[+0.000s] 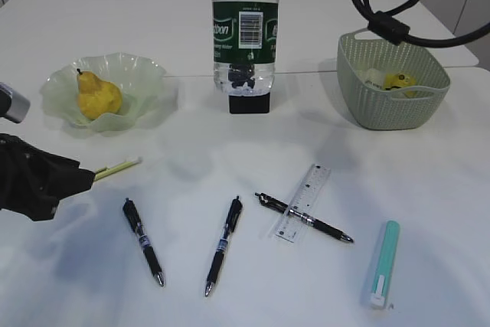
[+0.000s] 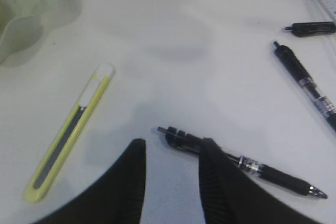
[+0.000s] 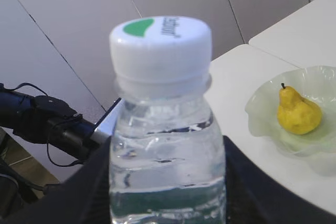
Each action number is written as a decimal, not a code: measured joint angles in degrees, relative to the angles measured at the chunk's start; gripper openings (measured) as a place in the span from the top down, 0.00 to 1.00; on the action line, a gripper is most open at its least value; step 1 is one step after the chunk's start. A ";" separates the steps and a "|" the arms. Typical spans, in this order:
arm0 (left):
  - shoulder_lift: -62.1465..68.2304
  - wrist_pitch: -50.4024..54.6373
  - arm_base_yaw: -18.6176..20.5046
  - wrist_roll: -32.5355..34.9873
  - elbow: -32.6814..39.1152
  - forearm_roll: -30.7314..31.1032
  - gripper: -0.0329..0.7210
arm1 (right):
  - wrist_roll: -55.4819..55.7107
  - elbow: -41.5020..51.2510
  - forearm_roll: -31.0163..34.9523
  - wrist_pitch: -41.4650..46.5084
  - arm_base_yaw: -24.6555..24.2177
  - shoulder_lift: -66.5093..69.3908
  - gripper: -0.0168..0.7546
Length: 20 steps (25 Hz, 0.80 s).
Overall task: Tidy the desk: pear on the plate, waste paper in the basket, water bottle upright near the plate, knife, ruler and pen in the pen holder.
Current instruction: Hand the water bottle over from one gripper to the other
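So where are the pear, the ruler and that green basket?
pear (image 1: 98,97): exterior view, on its yellow belly.
ruler (image 1: 308,191): exterior view, on its clear middle, above the pen crossing it.
basket (image 1: 383,109): exterior view, on its front woven wall.

You had the white desk (image 1: 230,158) carrying, along the back, the green wavy plate (image 1: 138,74) at left, the black pen holder (image 1: 249,103) mid and the sage basket (image 1: 383,105) at right. Up front lay a yellow-green knife (image 2: 71,132) at left, two black pens (image 1: 143,241) (image 1: 223,245) side by side but apart, then a third pen (image 1: 321,227) crossing over the clear ruler (image 1: 306,197), and a teal utility knife (image 1: 383,263) far right. A seam split the desk at the back right, behind the basket.
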 joint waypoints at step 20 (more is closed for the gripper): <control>0.11 14.71 0.00 1.07 -4.94 -1.57 0.35 | -2.45 0.00 -3.58 0.00 0.00 0.00 0.47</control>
